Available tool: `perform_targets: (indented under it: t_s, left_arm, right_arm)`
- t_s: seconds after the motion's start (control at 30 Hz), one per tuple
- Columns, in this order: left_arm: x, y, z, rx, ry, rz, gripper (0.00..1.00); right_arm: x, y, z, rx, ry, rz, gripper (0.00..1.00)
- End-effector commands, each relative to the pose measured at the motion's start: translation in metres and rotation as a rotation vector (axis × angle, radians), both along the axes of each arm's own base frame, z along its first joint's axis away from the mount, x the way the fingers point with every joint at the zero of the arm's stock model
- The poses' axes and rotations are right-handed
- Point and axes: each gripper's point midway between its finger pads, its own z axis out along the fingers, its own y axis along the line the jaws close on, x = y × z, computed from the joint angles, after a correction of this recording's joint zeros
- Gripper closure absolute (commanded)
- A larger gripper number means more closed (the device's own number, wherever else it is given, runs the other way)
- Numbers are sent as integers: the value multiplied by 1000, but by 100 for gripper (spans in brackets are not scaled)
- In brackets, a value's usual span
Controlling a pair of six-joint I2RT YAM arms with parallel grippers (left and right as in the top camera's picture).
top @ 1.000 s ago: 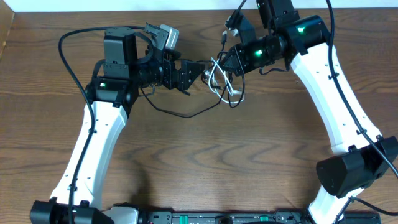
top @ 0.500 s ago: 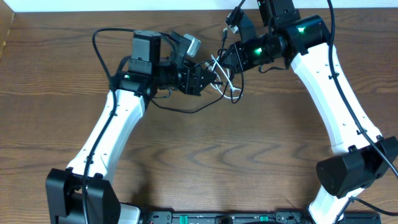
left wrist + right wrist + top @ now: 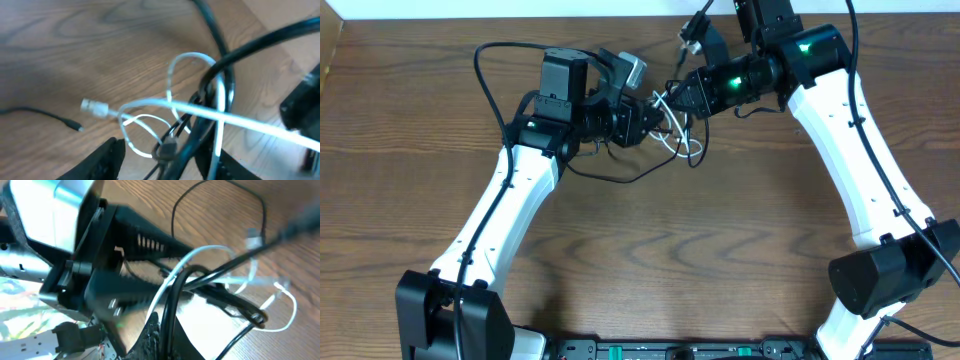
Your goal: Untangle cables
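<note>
A black cable (image 3: pixel 620 178) and a white cable (image 3: pixel 682 146) hang tangled between my two grippers at the back of the table. My right gripper (image 3: pixel 672 97) holds the tangle up, shut on the black cable (image 3: pixel 172 297), which rises out from between its fingers beside the white cable (image 3: pixel 200 252). My left gripper (image 3: pixel 658 118) has reached into the tangle. In the left wrist view its jaws (image 3: pixel 165 162) stand partly apart around the black cable (image 3: pixel 222 75), a small plug (image 3: pixel 167 147) and the white cable (image 3: pixel 200 112), with a gap on the left side. A white plug (image 3: pixel 95 106) hangs free.
The black cable's loose end (image 3: pixel 75 126) lies on the wooden table (image 3: pixel 650 260). The left arm's own thick cable (image 3: pixel 485 60) loops up behind it. The two gripper bodies sit very close together. A black strip (image 3: pixel 670 350) runs along the front edge.
My left arm has swung right and down into the tangle, and its jaws have narrowed from wide open around the cables. My right gripper has held still.
</note>
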Motion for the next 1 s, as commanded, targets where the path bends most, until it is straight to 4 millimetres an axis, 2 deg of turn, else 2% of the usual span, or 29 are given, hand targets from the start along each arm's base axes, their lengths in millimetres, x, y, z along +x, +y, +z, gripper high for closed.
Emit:
perform_targets:
  t_s: [0.0,0.03,0.07,0.2,0.27,0.4,0.5,0.73,0.97]
  left_arm:
    - [7,1,5,10,-19,22,81]
    - [7,1,5,10,-19,22,91]
    - [7,1,5,10,-18,22,92]
    - [8,4,6,9,-21,27,93]
    - [9,6,7,5,-20,32,93]
    - [2,7,20,-62,-14,-8,93]
    - [-1,16,33,-111,-11,-8,92]
    - [-8,32,57,-215,-3,-33,93]
    - [-8,53,59,-248,23,-5,93]
  right_arm:
    - [-8,3,14,46,-14,36,99]
    - [-9,3,13,43,-12,38,99]
    - [-9,2,12,37,-11,37,99]
    - [6,-26,-8,-115,-14,-80,99]
    - [17,-48,-19,-204,-8,-171,99]
    - [28,-79,-28,-274,5,-252,99]
    - [33,-97,-33,-291,27,-292,99]
    - [40,-127,-57,-397,60,-344,99]
    - [42,-140,-92,-416,116,-356,99]
